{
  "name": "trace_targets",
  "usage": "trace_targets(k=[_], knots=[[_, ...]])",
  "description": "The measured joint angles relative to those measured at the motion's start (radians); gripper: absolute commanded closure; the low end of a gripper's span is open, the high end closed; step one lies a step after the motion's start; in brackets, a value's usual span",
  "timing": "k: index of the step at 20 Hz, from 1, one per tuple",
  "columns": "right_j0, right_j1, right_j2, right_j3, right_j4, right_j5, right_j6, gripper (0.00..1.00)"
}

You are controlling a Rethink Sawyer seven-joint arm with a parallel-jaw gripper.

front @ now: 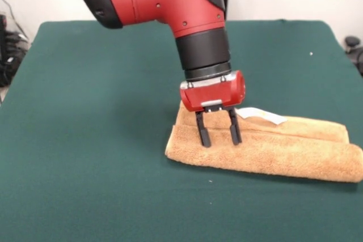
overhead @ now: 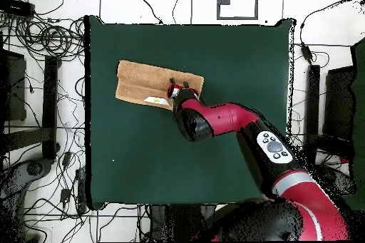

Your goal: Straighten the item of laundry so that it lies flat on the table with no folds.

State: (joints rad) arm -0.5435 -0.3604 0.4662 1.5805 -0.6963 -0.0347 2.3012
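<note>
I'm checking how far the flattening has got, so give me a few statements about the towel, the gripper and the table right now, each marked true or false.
1. The towel lies folded into a long strip, not spread flat. True.
2. The gripper is open, its two fingers apart over one end of the towel. True.
3. The white tag is hidden under the fold. False: it shows on top of the towel, beside the gripper.
4. The towel hangs over the edge of the table. False: in the overhead view it lies wholly on the green cloth.
5. The gripper has lifted the towel clear of the table. False: the towel rests on the table.
</note>
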Motion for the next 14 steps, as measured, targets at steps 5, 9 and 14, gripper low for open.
trace_targets(k=[5, 9, 14], knots=[[-0.008, 0.007, 0.01, 0.0, 0.013, 0.001, 0.0, 0.0], [0.007, 0.003, -0.004, -0.006, 0.013, 0.001, 0.0, 0.0], [0.097, -0.02, -0.091, -0.028, 0.013, -0.003, 0.0, 0.0]])
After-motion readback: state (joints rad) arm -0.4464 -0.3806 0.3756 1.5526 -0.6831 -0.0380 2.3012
